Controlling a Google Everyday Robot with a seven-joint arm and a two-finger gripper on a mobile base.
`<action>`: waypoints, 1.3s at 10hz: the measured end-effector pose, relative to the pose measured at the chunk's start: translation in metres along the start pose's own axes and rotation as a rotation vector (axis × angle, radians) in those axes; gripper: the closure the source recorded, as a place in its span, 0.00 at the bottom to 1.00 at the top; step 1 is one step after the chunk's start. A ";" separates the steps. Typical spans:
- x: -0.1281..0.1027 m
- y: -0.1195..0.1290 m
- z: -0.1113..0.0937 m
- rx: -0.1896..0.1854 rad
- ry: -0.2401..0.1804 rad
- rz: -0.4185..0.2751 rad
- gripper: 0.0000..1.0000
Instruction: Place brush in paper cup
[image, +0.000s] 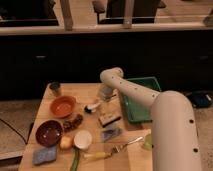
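Where arm (131, 89) bent, jaws by brush (91, 107).

Gripper (105, 98) is pointing down; wrist (112, 78) is bending just above it, w/ forearm (137, 92) sloping away behind it.

Bulky white arm (172, 130), tool (103, 96) at tip

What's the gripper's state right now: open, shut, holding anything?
The gripper sits low beside the brush; open, shut or holding cannot be told.
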 end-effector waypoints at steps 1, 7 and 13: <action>-0.001 0.000 0.001 -0.002 0.000 -0.001 0.20; 0.000 0.000 0.002 -0.005 -0.001 -0.001 0.20; 0.000 -0.001 0.002 -0.008 -0.001 -0.004 0.20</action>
